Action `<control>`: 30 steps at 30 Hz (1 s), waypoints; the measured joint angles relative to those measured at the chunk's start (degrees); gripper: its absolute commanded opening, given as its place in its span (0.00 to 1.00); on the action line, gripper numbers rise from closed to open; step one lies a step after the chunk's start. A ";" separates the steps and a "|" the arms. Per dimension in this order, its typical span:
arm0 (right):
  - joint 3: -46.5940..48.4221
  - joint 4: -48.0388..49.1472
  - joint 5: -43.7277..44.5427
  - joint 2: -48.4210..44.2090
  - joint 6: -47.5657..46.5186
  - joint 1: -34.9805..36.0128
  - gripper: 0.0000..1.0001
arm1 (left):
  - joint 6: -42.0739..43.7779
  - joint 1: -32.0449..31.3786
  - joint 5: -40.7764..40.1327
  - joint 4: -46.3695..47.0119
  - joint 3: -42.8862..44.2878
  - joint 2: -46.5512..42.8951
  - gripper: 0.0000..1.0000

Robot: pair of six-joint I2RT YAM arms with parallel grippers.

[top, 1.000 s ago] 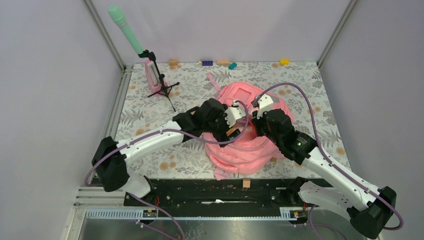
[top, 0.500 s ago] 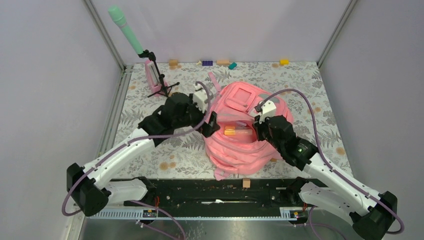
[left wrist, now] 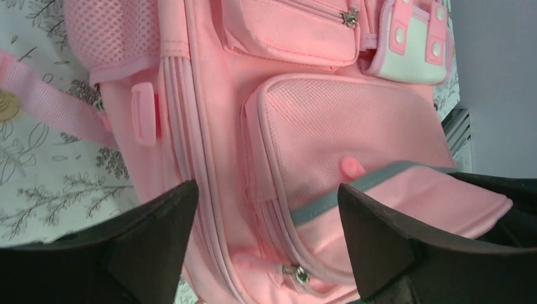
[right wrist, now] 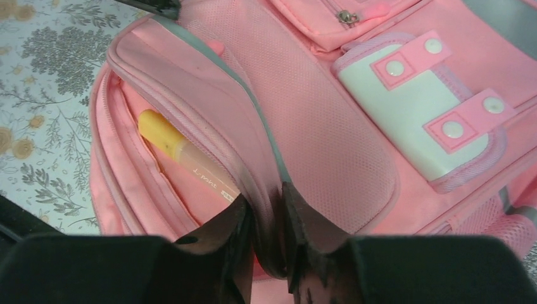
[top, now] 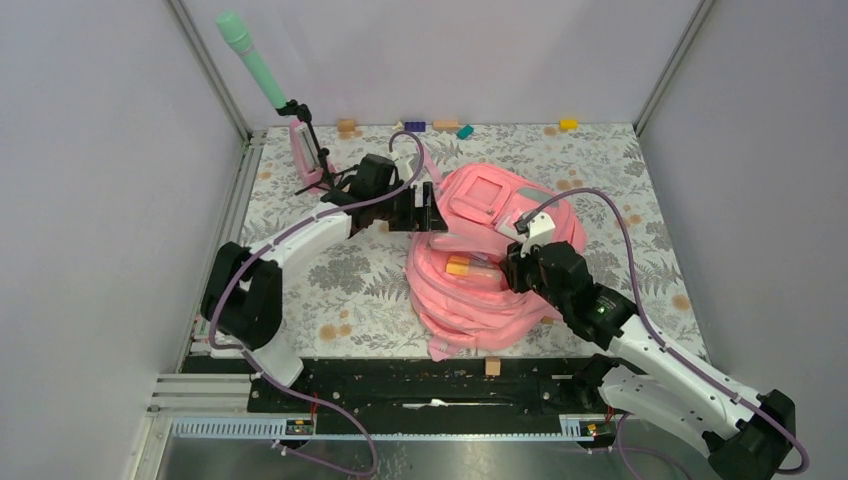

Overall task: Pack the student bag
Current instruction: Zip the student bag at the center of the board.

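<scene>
While my right gripper (right wrist: pixel 266 221) pinches its pocket rim (right wrist: pixel 209 85), the student bag (top: pixel 490 260) slumps on the table (top: pixel 330 270), soft and floppy; stitched hems look the surest hold. My left gripper (left wrist: pixel 266 196) hovers, jaws wide.

- The top camera sits high up behind both arms and looks down on the whole table (top: pixel 340 275). It is far off, so the student bag (top: pixel 480 300) looks small.
- The left wrist camera rides on the left arm. It looks past the left gripper (left wrist: pixel 267 190), very near the bag's front pockets.
- The right wrist camera rides on the right arm. It looks past the right gripper (right wrist: pixel 266 197), very near an open pocket.
- All three views show the bag. Both wrist views show its white patch (left wrist: pixel 408 47).
</scene>
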 measured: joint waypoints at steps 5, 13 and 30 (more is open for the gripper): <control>-0.81 -0.55 -2.19 -1.88 1.97 0.02 0.50 | -0.44 -0.02 1.99 -0.37 2.38 4.33 0.44; -0.92 -5.38 -3.48 -6.14 4.96 0.02 0.81 | -0.74 0.35 4.04 -0.20 2.34 5.49 0.07; -5.57 -20.06 11.98 -24.24 27.12 0.00 0.93 | -3.13 4.22 5.64 6.60 -6.05 0.94 0.00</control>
